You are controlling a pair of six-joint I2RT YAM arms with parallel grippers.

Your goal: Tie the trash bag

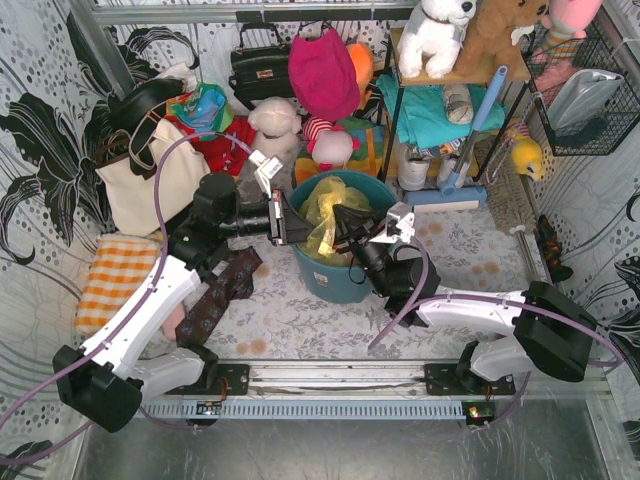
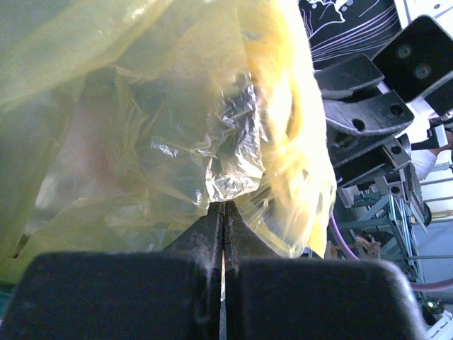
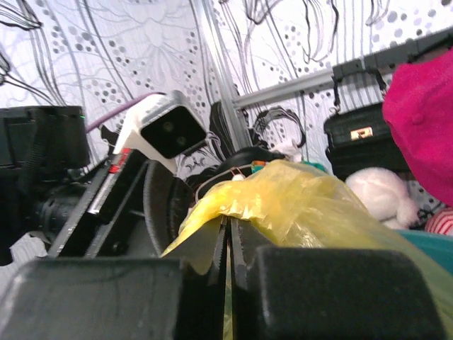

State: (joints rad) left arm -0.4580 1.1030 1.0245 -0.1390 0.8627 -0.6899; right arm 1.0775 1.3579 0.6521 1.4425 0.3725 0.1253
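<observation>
The yellow trash bag (image 1: 327,213) sits in a round teal bin (image 1: 335,275) at the table's middle, its top gathered upward. My left gripper (image 1: 285,222) reaches in from the left and is shut on the bag's plastic; the left wrist view shows its jaws closed on the crinkly film (image 2: 233,184). My right gripper (image 1: 342,222) reaches in from the right and is shut on the bag's other side; the right wrist view shows yellow plastic (image 3: 283,202) pinched between its jaws. The two grippers face each other over the bin.
A cream tote bag (image 1: 150,170) stands at the back left, an orange checked cloth (image 1: 118,275) lies left, and a dark patterned cloth (image 1: 222,290) lies beside the bin. Plush toys (image 1: 275,125) and a shelf (image 1: 450,90) crowd the back.
</observation>
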